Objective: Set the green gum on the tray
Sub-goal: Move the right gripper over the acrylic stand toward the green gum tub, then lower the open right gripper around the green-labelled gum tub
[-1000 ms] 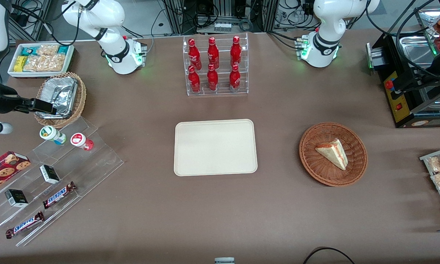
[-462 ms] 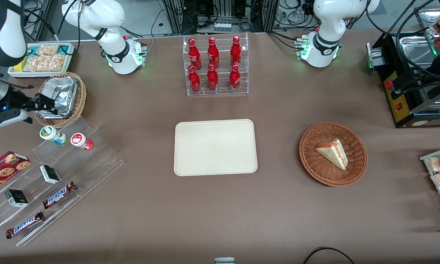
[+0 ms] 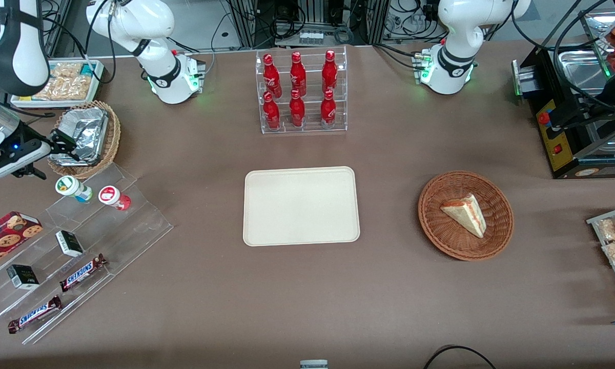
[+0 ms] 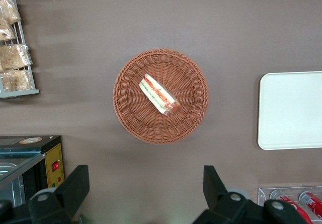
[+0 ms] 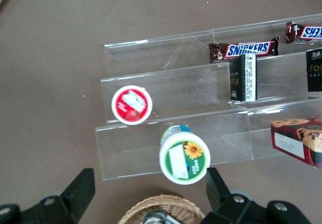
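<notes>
From where I'm driving, my gripper (image 3: 59, 145) hangs over the foil-lined wicker basket (image 3: 89, 137), fingers apart and holding nothing. The green gum (image 3: 72, 187) stands on the top step of the clear acrylic riser (image 3: 107, 225), just beside the red-lid canister (image 3: 113, 197) and a bit nearer the front camera than that basket. The tray (image 3: 301, 206) is well apart, toward the table's middle. The basket's rim (image 5: 161, 210) is cut off in the wrist view.

The end effector (image 5: 148, 194) fingertips are inside the picture's edge.
</notes>
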Robot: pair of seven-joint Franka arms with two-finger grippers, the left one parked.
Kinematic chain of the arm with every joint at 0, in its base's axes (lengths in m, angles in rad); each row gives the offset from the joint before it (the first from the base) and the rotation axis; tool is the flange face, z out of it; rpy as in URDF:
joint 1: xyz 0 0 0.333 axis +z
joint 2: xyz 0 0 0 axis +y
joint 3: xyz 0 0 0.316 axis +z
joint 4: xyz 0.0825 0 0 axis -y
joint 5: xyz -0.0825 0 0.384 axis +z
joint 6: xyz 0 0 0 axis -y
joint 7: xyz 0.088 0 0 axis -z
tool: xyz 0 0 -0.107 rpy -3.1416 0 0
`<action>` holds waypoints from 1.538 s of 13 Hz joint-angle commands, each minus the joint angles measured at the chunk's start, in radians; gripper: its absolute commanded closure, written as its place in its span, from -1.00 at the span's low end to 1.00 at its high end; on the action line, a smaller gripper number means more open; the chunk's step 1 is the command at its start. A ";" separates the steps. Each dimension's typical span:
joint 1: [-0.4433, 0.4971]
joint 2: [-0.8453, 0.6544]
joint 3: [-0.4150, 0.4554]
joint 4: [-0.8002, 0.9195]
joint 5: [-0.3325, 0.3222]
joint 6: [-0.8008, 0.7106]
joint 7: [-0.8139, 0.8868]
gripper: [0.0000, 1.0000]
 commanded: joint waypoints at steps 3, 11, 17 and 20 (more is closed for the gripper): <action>0.001 0.068 -0.011 -0.014 -0.016 0.116 -0.051 -0.98; 0.001 0.144 -0.029 -0.014 -0.013 0.191 -0.105 -0.98; 0.001 0.159 -0.029 -0.014 -0.011 0.189 -0.105 -0.87; 0.003 0.157 -0.029 -0.014 -0.011 0.183 -0.105 -0.01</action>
